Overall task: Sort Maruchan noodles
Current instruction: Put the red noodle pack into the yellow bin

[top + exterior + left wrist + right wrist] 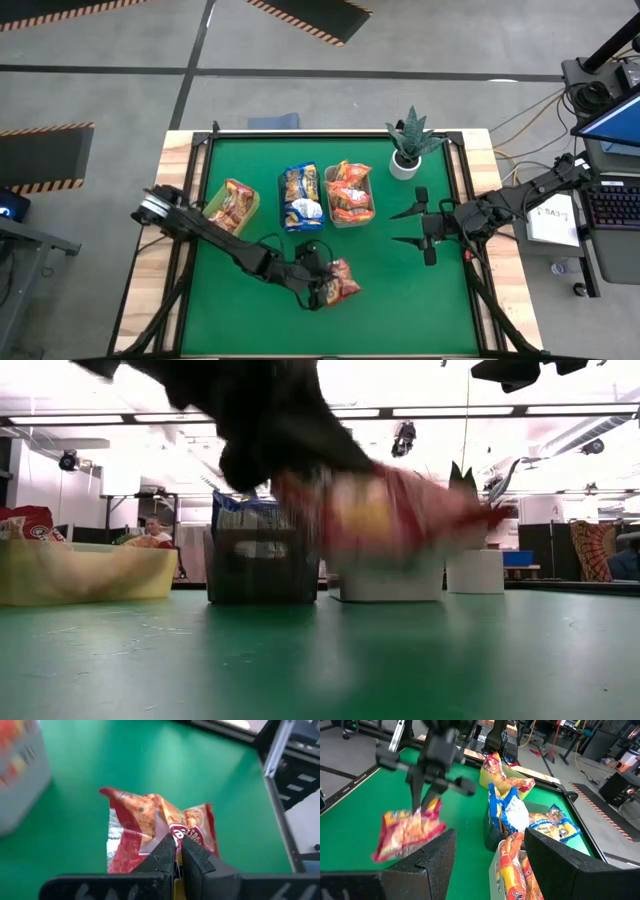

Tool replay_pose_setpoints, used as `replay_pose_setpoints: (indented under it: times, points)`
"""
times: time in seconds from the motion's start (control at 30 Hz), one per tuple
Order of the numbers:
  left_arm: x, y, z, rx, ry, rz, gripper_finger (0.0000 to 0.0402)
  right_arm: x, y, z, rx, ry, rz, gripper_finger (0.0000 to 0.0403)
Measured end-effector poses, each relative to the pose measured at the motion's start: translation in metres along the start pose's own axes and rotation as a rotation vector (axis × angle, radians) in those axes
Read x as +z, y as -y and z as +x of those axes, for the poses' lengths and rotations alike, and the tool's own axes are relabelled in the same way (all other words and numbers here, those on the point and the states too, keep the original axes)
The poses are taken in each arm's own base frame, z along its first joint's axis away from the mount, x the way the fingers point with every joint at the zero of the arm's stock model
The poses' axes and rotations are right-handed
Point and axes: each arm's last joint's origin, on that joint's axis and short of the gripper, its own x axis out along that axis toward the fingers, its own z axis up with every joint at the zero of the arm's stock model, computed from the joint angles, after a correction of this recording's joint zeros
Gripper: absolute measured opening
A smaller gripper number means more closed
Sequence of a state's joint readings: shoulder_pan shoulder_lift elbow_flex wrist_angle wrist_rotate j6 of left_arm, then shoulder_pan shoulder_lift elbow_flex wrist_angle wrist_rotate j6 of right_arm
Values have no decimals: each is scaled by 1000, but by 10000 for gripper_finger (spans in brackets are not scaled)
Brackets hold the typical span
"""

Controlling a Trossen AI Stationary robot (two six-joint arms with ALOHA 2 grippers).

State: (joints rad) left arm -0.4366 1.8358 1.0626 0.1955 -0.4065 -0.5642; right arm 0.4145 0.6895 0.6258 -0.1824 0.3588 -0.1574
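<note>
Maruchan noodles are nearly all sorted: 1 red packet (341, 280) is pinched by its edge between the fingers (165, 852) of the left gripper (318, 283), which are clamped tight on the crinkled plastic. It hangs clear of the green table (420, 300), on the near side, well apart from the bins. In the right wrist view the same packet dangles below the closed fingers, lifted off the mat.

Outward from the grip, the left arm reaches in low from the table's left edge, stretched diagonally toward the near centre, wrist turned down over the packet.

3 bins stand in a row farther back: a yellow-green bin (247, 210) with red packets, a dark bin (301, 225) with blue-and-yellow ones, and a pale bin (351, 218) with orange ones. No other loose packet shows on the mat, so this looks like the last one to place, probably in the yellow-green bin.

The right gripper (419, 228) waits at the right side, fingers apart and empty, near a potted plant (409, 145).
</note>
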Motion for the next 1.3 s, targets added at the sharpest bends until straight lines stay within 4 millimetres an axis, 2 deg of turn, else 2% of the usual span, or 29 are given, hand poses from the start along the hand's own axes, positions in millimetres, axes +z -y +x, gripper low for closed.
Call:
replay_pose_setpoints:
  times: [0.17,0.33,0.53,0.73,0.93,1.17,1.3]
  points:
    - [35,-3,-39,29,63,56,0,0,0,0,0,0,0,224]
    - [57,-20,-91,211,65,80,0,0,0,0,0,0,-1,224]
    - [55,-56,-154,487,-41,2,0,0,0,0,0,-1,-2,224]
    - [51,-86,-196,702,-66,-21,0,0,0,0,-1,-1,-4,224]
    - [42,-110,-214,892,-141,-92,0,0,0,0,-1,-1,-10,224]
    - [9,-128,-203,954,-321,-153,0,0,0,0,-1,-1,-10,224]
    - [-9,-134,-195,956,-362,-162,0,0,0,0,-1,-1,-10,224]
